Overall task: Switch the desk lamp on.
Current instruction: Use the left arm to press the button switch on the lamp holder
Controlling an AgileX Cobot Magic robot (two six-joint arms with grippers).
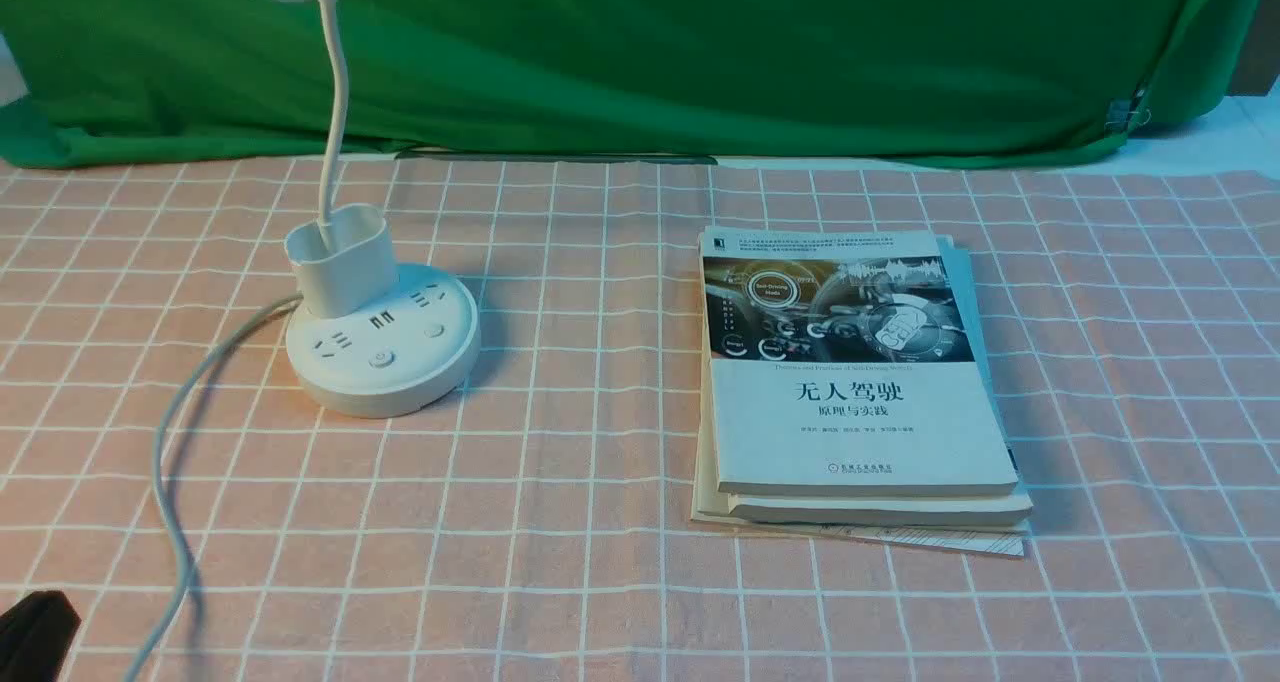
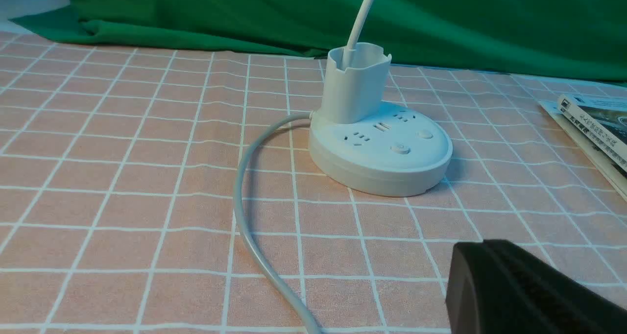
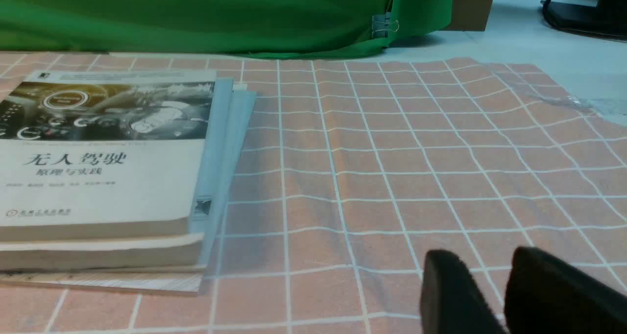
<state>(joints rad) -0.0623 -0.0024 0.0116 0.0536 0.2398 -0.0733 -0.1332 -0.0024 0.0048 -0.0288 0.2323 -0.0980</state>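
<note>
Found the lamp [image 1: 381, 347] upright toward the desk's far left corner, with books [image 1: 860, 402] stacked right of centre. Saw the left gripper [image 1: 35, 634] at the near left corner and the right gripper [image 3: 490, 265] to the right of the books (could not tell whether either was spread or pressed together).

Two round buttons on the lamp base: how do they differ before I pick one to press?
The nearer button carries a ring-shaped mark; the farther button looks plain. The nearer button sits by the front rim of the desk lamp base, about centred; the farther button lies more to the right and farther back. Both are round, white and set in the base's top.
</note>
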